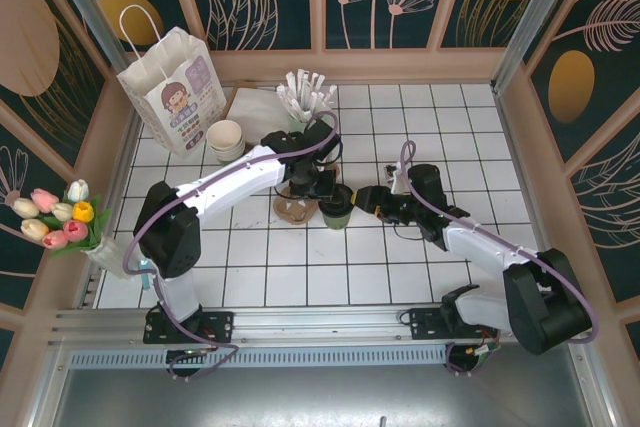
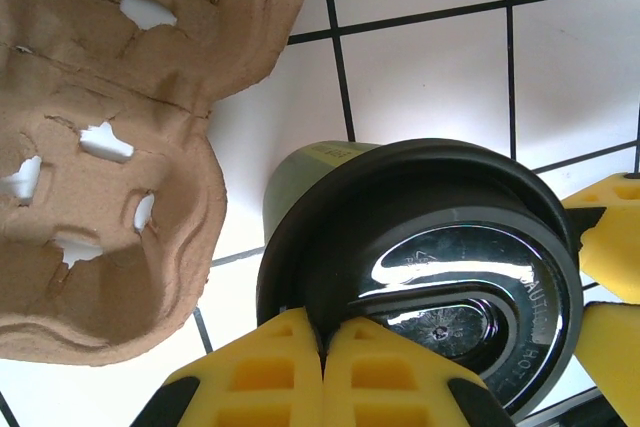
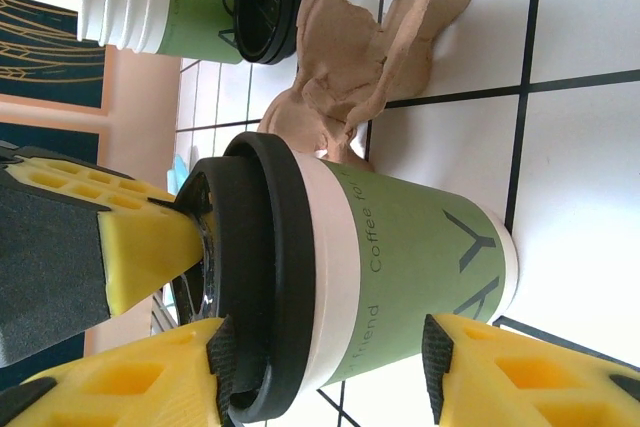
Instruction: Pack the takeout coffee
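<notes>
The takeout coffee (image 1: 336, 209), a green paper cup with a black lid (image 2: 440, 267), stands upright on the white tiles beside a brown cardboard cup carrier (image 1: 294, 210). My left gripper (image 1: 325, 190) is shut, its yellow fingertips (image 2: 290, 357) pressed together against the lid's near rim. From the other side, my right gripper (image 1: 362, 197) is open. In the right wrist view its fingers (image 3: 440, 357) straddle the cup's green wall (image 3: 420, 267), one pad by the lid's edge and the other near the cup's base. The left finger (image 3: 140, 247) rests on the lid's top.
A white paper bag (image 1: 175, 87) stands at the back left, with stacked cream cups (image 1: 226, 137) and a holder of wrapped straws (image 1: 305, 97) beside it. A bunch of tulips (image 1: 60, 212) sits at the left wall. A loose black lid (image 3: 265, 2) lies beyond the carrier (image 3: 370, 57).
</notes>
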Controlling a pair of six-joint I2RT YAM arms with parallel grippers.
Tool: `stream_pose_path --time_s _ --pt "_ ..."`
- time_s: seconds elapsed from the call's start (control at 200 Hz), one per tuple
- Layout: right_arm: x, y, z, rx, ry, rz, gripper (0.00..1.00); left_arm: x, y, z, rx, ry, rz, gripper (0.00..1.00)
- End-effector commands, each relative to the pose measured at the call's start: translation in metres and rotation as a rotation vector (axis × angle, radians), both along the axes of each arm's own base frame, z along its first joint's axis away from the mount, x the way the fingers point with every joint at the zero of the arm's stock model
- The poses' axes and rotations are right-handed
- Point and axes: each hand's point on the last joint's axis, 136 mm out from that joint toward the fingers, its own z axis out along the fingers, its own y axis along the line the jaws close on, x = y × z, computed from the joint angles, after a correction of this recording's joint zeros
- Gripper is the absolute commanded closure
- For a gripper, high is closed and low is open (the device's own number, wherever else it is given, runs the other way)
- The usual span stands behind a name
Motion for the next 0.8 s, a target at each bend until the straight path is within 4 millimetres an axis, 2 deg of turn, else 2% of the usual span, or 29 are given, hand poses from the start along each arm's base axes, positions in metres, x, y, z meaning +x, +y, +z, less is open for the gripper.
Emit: stream_pose_path --time_s 0.0,0.23,0.38,0.56,0.656,0.796 --pt "0.0 -0.003 -0.008 -0.029 0.026 -0.006 0.47 -0.01 0.006 -0.028 0.078 0.063 -0.027 1.0" --pt "-0.002 -0.004 -0.015 -0.047 0.048 -0.009 0.51 -0.008 0.002 -0.028 0.069 0.062 -0.036 1.0" --pt "0.001 -0.008 -0.021 -0.088 0.076 -0.035 0.67 -0.007 -0.001 -0.029 0.075 0.063 -0.048 1.0" --pt "-0.002 -0.015 -0.036 -0.136 0.127 -0.061 0.68 -0.009 -0.001 -0.033 0.085 0.07 -0.055 1.0" --pt "-0.006 -0.021 -0.051 -0.179 0.182 -0.083 0.68 -0.012 0.004 -0.046 0.107 0.081 -0.063 1.0" --pt "-0.021 -0.038 -0.086 -0.283 0.313 -0.127 0.66 -0.029 0.022 -0.083 0.2 0.165 -0.108 1.0"
